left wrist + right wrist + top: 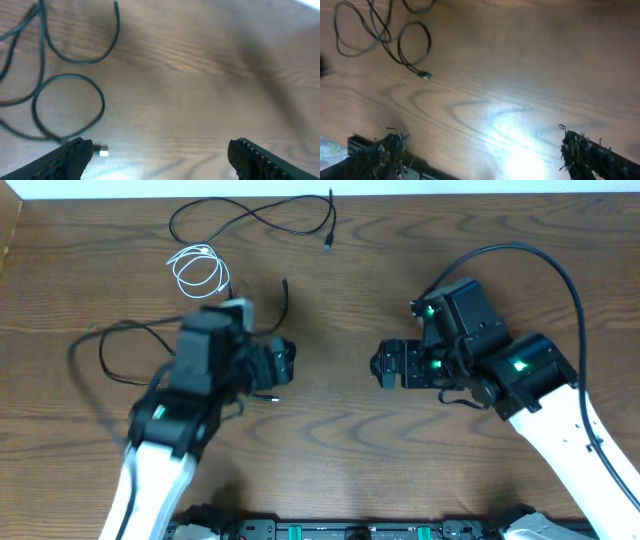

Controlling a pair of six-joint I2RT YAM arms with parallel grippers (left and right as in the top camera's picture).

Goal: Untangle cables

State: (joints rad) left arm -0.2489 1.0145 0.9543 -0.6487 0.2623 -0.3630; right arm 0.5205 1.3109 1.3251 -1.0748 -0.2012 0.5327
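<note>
On brown wooden table | our left gripper wide, thin black cable ends beside one finger | our right gripper wide | thin white cable coiled

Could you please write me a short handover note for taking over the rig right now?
Left end effector: open, empty.
Right end effector: open, empty.
Cables: one black cable and the white cable touch beyond the left arm; black loops cross beside that arm, a plug by one finger.
Not done: those two still touch.
Left: uncross the black loops.
</note>
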